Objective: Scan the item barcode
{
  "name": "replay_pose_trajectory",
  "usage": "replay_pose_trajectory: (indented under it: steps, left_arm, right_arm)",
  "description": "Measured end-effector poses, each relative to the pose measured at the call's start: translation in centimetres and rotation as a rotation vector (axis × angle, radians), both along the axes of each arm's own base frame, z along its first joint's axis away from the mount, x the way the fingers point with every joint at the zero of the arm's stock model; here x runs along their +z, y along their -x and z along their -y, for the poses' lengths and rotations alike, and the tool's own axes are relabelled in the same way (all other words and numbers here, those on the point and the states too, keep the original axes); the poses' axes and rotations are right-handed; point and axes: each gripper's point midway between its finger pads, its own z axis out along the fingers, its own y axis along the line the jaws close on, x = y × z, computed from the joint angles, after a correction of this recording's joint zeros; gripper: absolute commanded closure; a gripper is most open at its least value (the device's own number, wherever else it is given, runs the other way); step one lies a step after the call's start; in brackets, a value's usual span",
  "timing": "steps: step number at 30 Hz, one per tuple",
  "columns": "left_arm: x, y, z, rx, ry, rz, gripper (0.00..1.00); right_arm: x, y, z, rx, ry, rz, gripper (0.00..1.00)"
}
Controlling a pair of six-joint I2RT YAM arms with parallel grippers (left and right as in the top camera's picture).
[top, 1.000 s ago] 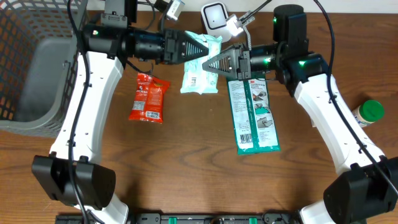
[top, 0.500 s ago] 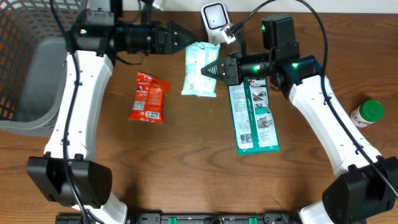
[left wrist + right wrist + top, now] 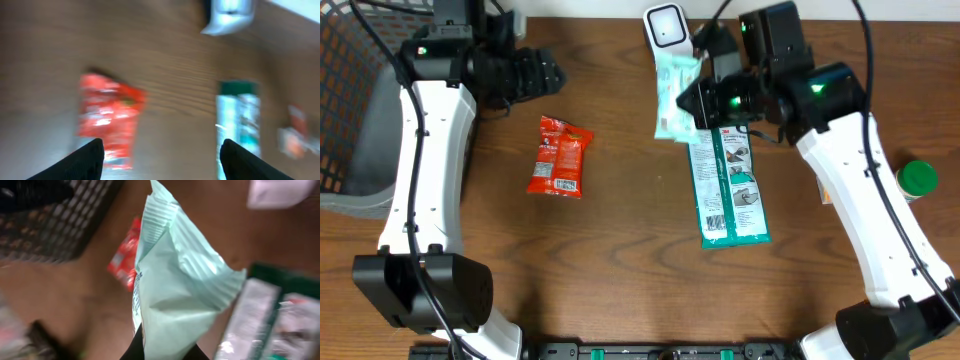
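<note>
We see the right claw [image 3: 694,98] clamped on one end of the pale mint packet [image 3: 676,92], held up at the upper centre of the overhead frame, just below the white scanner [image 3: 665,25] and beside the top of the long green-and-white pack [image 3: 730,190] on the table [image 3: 620,270]. The left claw [image 3: 542,76] stands open and empty at the upper left near the grey basket [image 3: 360,110], the red snack packet [image 3: 559,157] lying below it and a green-capped bottle [image 3: 917,180] at the right edge.

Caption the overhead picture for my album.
Right gripper holds a mint packet by the scanner; left gripper open and empty.
</note>
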Motion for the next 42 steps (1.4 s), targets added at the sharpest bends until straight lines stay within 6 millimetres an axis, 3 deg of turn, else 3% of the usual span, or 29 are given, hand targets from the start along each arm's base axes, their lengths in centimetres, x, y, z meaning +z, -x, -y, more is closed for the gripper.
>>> replay_pose_trajectory:
  steps: [5, 12, 16, 24, 35, 42]
  left_arm:
    - [-0.8, -0.1, -3.5, 0.142, -0.158, -0.023, 0.18]
    - [-0.8, -0.1, -5.2, 0.208, -0.236, -0.025, 0.16]
    - [-0.8, -0.1, -6.6, 0.248, -0.303, -0.022, 0.15]
    - [-0.7, 0.0, -7.5, 0.275, -0.352, -0.02, 0.15]
    - [-0.7, 0.0, -7.6, 0.278, -0.358, -0.02, 0.15]
    - [-0.7, 0.0, -7.6, 0.278, -0.359, -0.02, 0.14]
  right_arm:
    - [1.9, -0.8, 0.9, -0.039, 0.141, 0.132, 0.99]
    - [6.1, -1.8, 2.3, -0.079, 0.283, 0.224, 0.99]
    - [6.9, -3.4, 2.1, -0.085, 0.332, 0.273, 0.99]
    - [3.0, -9.3, -0.4, -0.047, 0.477, 0.375, 0.99]
    - [0.9, -17.9, -2.3, -0.057, 0.716, 0.656, 0.99]
    - [-4.4, -23.7, -3.3, -0.065, 0.9, 0.776, 0.99]
